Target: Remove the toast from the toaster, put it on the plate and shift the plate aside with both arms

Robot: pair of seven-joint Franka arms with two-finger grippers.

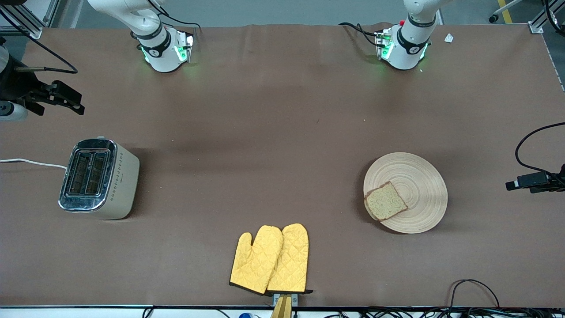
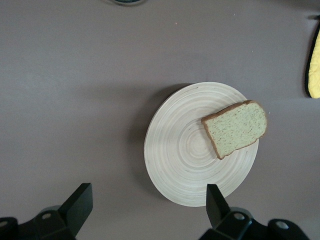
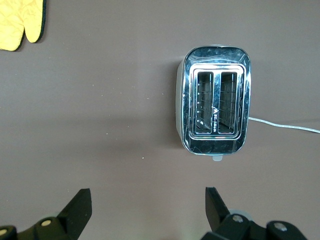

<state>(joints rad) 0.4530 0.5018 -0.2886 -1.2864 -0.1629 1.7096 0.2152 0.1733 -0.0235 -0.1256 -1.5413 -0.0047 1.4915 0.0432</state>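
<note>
The toast (image 1: 385, 201) lies flat on the round wooden plate (image 1: 412, 183), at the rim nearer the toaster, its corner slightly over the edge. The plate sits toward the left arm's end of the table. In the left wrist view the toast (image 2: 235, 128) and plate (image 2: 182, 155) show below my left gripper (image 2: 147, 192), which is open and empty, high over the table by the plate. It shows at the front view's edge (image 1: 527, 181). My right gripper (image 3: 147, 195) is open and empty, high over the table by the toaster; it also shows in the front view (image 1: 66, 98).
A steel toaster (image 1: 97, 179) with two empty slots stands toward the right arm's end, also in the right wrist view (image 3: 215, 107); its white cord (image 1: 31, 162) runs off the table. Two yellow quilted oven mitts (image 1: 271, 260) lie at the table edge nearest the front camera.
</note>
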